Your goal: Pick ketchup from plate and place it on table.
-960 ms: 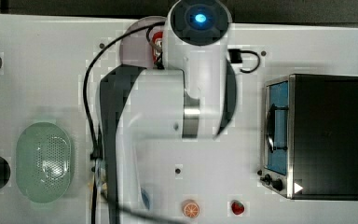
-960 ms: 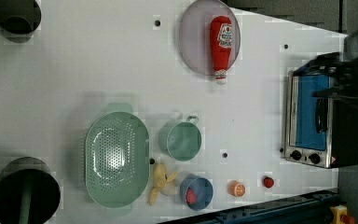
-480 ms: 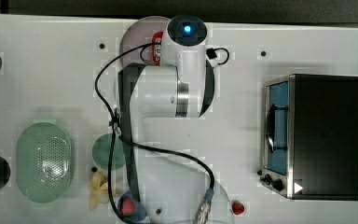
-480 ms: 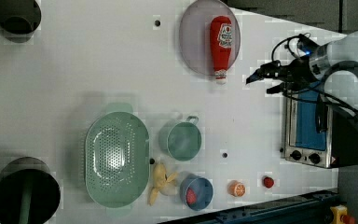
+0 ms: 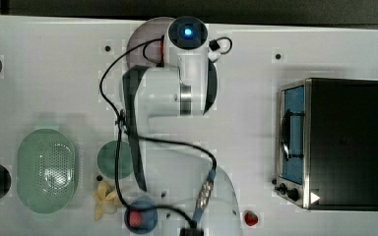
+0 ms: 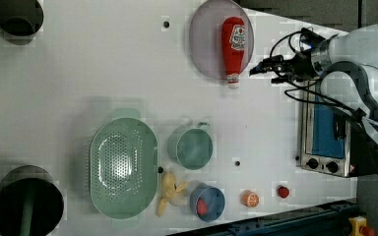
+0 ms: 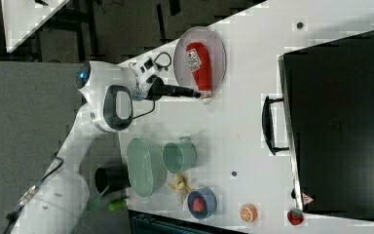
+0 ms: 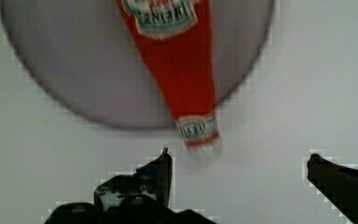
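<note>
Top view: the plate [image 5: 140,37] is seen at the table's [image 5: 49,64] far edge, mostly covered by the arm; a sliver of red ketchup [image 5: 160,53] is glimpsed beside the wrist.

Left view: the ketchup [image 6: 233,46] is laid flat on the plate [image 6: 206,44], long axis running up and down the left view, cap over the rim and onto the table [image 6: 103,69]. The gripper [image 6: 257,69] is held just beside the cap end, off the plate, nothing pinched. Near the basket [image 6: 123,167], a teal cup [image 6: 193,147] looks empty, and a blue bowl [image 6: 208,202] holds something red.

Right view: the gripper [image 7: 191,92] is pointed at the bottle's [image 7: 198,64] neck, close to the cap, contact not yet made.

Wrist view: the fingers [image 8: 161,170] are spread wide, and the cap of the ketchup [image 8: 182,79] is framed just ahead of the gap, the body stretching away onto the plate [image 8: 65,70]. The bottle's axis is judged to lie crosswise to the closing line, so a short advance over the neck seems called for.
</note>
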Available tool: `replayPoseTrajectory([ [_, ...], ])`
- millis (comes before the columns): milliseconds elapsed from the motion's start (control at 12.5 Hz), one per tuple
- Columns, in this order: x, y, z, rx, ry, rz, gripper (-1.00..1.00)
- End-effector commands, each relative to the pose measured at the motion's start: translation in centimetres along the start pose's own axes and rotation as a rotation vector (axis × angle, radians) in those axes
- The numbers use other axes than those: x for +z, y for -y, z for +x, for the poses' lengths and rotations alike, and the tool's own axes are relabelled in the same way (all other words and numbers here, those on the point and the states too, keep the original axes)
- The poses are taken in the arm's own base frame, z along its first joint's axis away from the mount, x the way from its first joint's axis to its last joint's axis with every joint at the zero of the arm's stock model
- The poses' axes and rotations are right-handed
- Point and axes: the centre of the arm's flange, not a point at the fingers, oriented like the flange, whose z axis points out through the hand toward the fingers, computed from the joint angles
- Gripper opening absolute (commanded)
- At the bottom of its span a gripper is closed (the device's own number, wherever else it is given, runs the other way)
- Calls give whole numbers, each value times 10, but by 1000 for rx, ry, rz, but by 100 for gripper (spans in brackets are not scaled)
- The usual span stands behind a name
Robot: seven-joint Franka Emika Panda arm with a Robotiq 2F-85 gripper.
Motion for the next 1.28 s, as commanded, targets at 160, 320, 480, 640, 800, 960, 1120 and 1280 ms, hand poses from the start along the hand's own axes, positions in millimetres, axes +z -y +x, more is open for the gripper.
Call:
replayPoseTrajectory([
  [160,28,24,34,-110,-83,-10,100],
  [320,39,28,52,-119,-132,-3,100],
  [480,55,31,64,-120,-150,3,100],
  [640,72,29,72,-115,-150,5,100],
  [800,87,31,76,-115,-165,14,100],
  [960,98,30,78,-112,-167,15,100],
  [1120,95,29,80,-112,-175,16,100],
  [1280,85,29,85,-109,-192,17,69],
])
